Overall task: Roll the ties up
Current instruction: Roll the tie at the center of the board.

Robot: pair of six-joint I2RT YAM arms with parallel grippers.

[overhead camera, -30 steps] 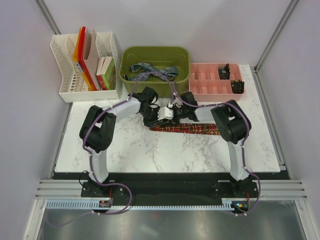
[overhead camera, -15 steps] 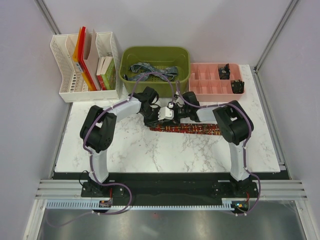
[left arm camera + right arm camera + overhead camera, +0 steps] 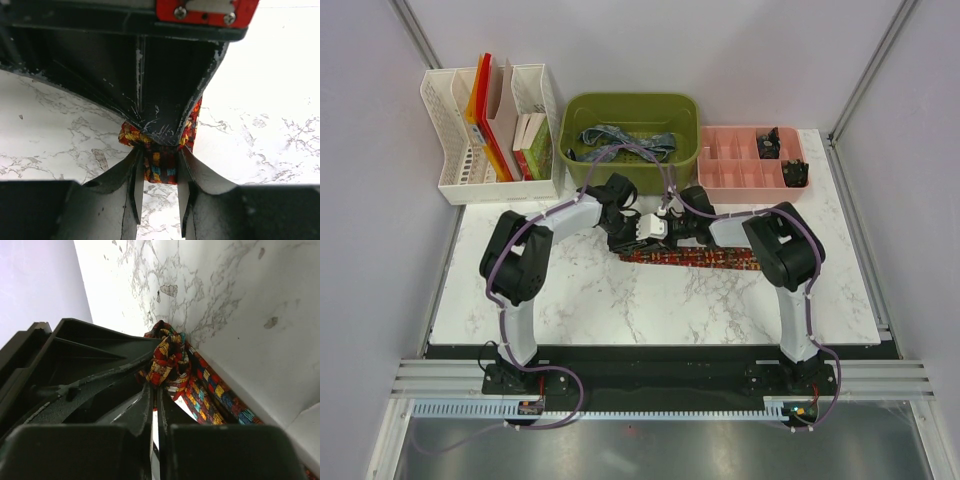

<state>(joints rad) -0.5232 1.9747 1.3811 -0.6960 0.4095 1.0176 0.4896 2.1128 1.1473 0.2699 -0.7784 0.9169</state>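
Left claw (image 3: 160, 161) is clamping the red-orange tie's (image 3: 131, 136) barely started roll, right claw (image 3: 154, 388) is sitting pinched shut against it, most length's lying flat beyond them, blue-grey tie (image 3: 620, 136) is waiting.

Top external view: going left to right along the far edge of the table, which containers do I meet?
white file organizer with folders → green bin → pink compartment tray
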